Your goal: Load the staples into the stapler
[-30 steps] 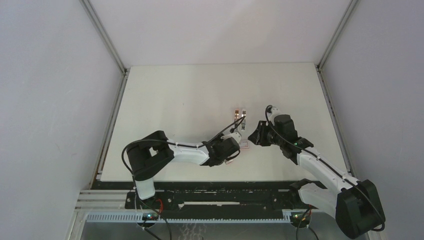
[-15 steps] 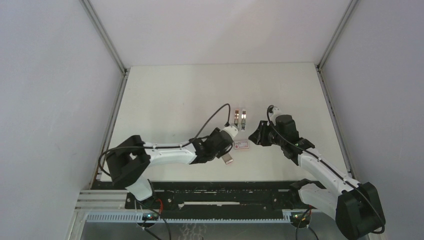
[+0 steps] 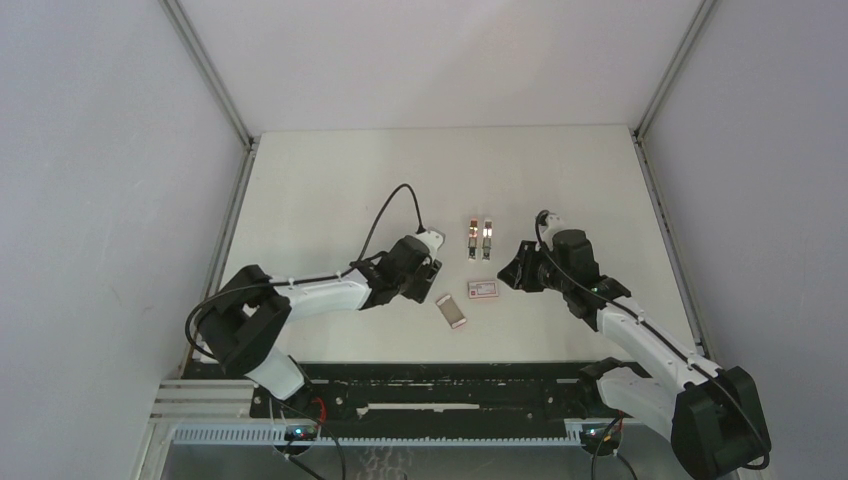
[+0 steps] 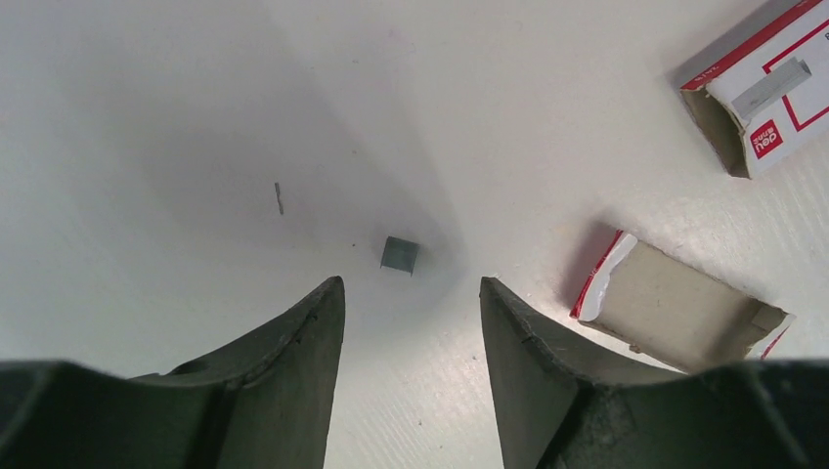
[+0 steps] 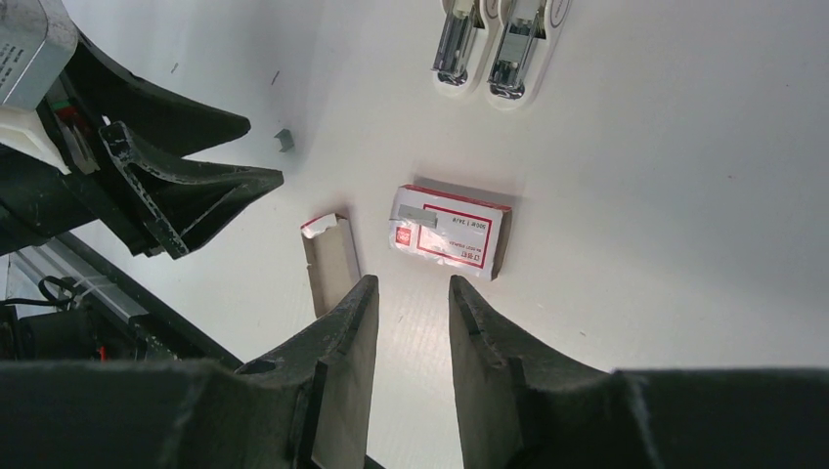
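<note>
The pink-red and white carton sleeve [image 3: 483,289] lies on the table, and its cardboard tray [image 3: 453,311] lies apart from it, to the front left. In the left wrist view a short grey piece of staples [image 4: 399,254] lies on the table just ahead of my open, empty left gripper [image 4: 411,283]. The tray [image 4: 684,313] and the sleeve [image 4: 758,88] are to its right. Two mini staplers [image 3: 479,239] lie side by side behind the sleeve. My right gripper [image 5: 413,280] is open and empty, hovering just short of the sleeve [image 5: 452,228] and the tray [image 5: 328,264].
The left gripper's fingers [image 5: 196,186] show at the left of the right wrist view, near the staple piece [image 5: 284,139]. A single loose staple [image 4: 279,198] lies on the white table [image 3: 330,190]. Grey walls stand on both sides.
My left arm has drawn back to the left, away from the carton. The tray now lies on the table apart from the sleeve. The right arm has hardly moved.
</note>
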`<act>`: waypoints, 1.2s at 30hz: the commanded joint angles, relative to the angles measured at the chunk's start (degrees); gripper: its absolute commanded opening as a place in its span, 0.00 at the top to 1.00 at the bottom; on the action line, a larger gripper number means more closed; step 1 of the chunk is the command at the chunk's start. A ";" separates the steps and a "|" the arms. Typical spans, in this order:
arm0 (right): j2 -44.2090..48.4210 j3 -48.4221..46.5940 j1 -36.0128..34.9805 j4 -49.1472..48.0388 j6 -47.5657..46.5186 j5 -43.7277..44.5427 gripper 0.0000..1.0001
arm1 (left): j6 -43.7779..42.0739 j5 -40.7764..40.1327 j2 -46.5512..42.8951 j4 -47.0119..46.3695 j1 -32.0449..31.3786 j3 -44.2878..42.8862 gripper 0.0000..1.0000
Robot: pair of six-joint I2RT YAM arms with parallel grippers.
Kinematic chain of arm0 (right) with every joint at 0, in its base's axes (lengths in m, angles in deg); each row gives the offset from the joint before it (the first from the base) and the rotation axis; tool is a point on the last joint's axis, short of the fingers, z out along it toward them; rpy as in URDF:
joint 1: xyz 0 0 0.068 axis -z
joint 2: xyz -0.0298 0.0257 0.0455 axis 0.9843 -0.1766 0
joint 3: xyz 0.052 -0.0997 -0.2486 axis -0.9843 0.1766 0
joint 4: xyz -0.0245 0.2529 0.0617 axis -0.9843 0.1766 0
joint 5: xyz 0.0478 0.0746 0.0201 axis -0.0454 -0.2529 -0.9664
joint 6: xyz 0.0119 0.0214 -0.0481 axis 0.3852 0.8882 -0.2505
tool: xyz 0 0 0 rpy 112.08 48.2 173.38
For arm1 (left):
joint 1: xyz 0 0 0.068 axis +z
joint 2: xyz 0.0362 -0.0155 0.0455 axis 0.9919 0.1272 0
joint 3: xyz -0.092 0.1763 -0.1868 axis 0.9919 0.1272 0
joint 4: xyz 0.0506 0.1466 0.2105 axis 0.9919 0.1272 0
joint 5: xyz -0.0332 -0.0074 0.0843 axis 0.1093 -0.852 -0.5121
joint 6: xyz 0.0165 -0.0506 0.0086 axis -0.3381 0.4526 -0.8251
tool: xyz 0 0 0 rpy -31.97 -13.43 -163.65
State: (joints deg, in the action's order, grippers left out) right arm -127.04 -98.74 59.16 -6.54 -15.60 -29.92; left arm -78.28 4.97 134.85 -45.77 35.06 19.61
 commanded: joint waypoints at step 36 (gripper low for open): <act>0.83 0.28 1.78 -1.37 -0.87 -1.72 0.68 | -0.28 8.98 3.33 -4.69 4.31 1.93 0.78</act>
State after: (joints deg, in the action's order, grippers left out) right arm -127.04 -98.65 60.43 -6.52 -15.60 -31.06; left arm -78.89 12.18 138.37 -49.53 39.16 19.89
